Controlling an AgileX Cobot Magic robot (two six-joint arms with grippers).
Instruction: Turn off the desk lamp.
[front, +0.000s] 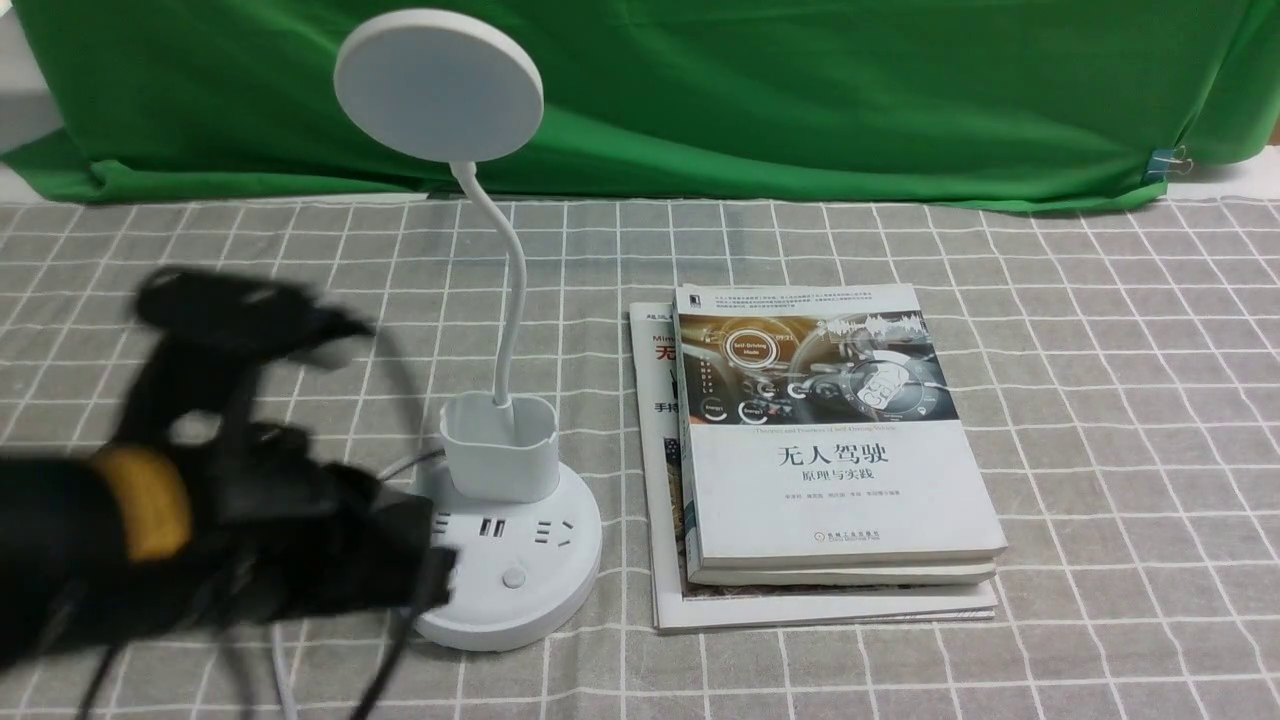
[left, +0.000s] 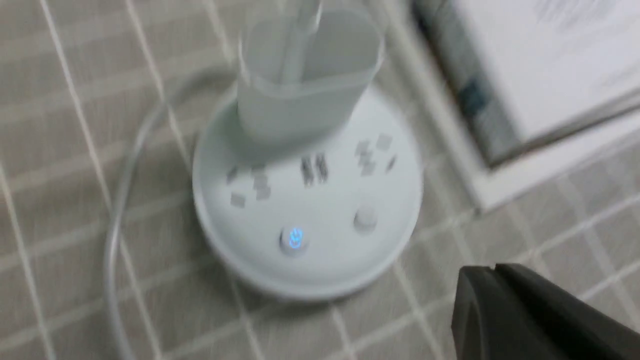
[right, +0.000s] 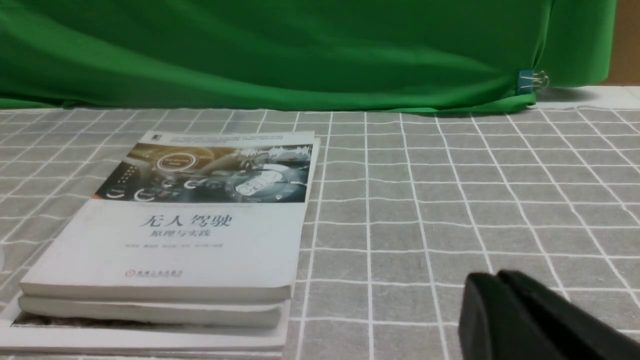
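Note:
The white desk lamp (front: 510, 540) stands left of centre, with a flat round disc head (front: 438, 85), a thin bent neck, a cup holder (front: 498, 445) and a round base with sockets. In the left wrist view the base (left: 307, 210) shows a button lit blue (left: 294, 239) and a plain white button (left: 365, 220). My left gripper (front: 435, 580) is shut and empty, at the base's left edge, blurred; in its wrist view its tip (left: 492, 270) hangs just off the base's rim. My right gripper (right: 497, 276) is shut and empty, over bare cloth right of the books.
A stack of books (front: 830, 450) lies right of the lamp, also in the right wrist view (right: 175, 235). The lamp's white cable (left: 120, 200) curves off the base's left side. A green cloth (front: 800, 90) hangs at the back over the grey checked tablecloth (front: 1100, 400).

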